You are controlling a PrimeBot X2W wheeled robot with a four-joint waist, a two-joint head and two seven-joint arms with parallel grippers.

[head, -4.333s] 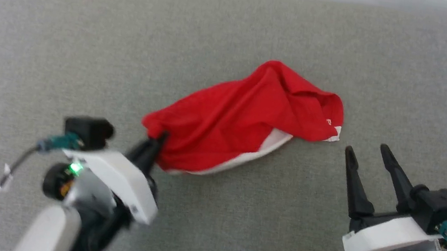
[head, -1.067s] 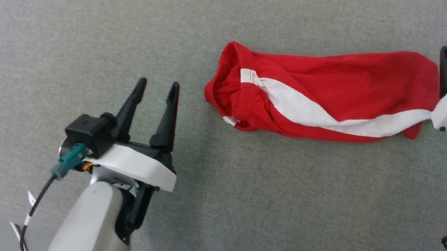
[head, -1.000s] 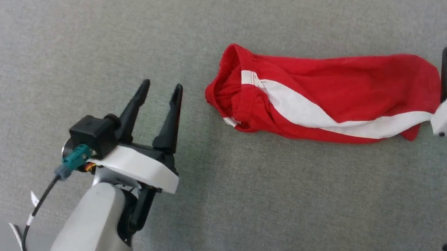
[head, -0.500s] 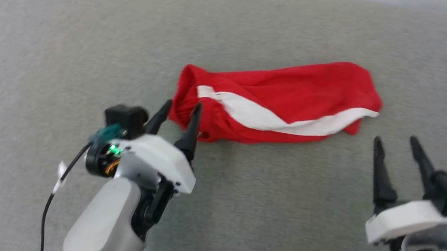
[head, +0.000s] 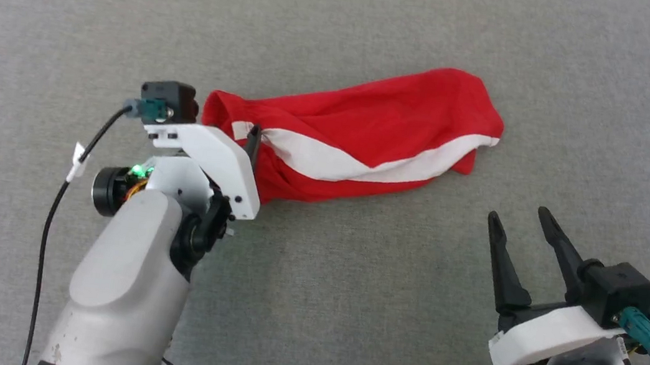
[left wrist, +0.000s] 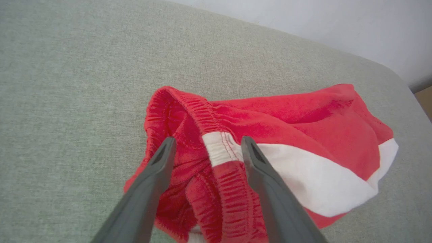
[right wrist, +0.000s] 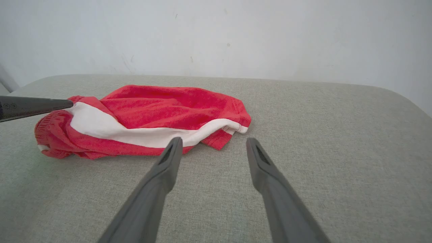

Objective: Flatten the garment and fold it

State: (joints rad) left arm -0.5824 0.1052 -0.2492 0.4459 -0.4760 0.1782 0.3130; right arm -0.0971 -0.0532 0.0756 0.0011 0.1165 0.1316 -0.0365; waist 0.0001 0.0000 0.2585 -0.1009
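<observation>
Half a second on, the left hand [left wrist: 207, 148] has pushed forward from just short of the garment [head: 370, 125] onto its gathered end, and its two fingers now stand apart, unclenched, straddling the elastic waistband [left wrist: 233, 199] where the white stripe [head: 328, 161] begins, with nothing pinched yet. The shorts lie as a long rumpled roll on the grey bench [head: 346, 311], waistband toward the left arm and hem end [head: 480, 146] toward the right. The right hand [head: 518, 217] hangs released near that hem end, clear of the cloth. The main risk, as I judge it, is a grab that takes several bunched waistband layers at once; a pull would then drag the whole roll along the bench rather than spread it, since nothing pins the far end. A shallow pinch on the stretchy elastic could also slip off. Fingertips driven too low might snag the bench's soft covering instead.
</observation>
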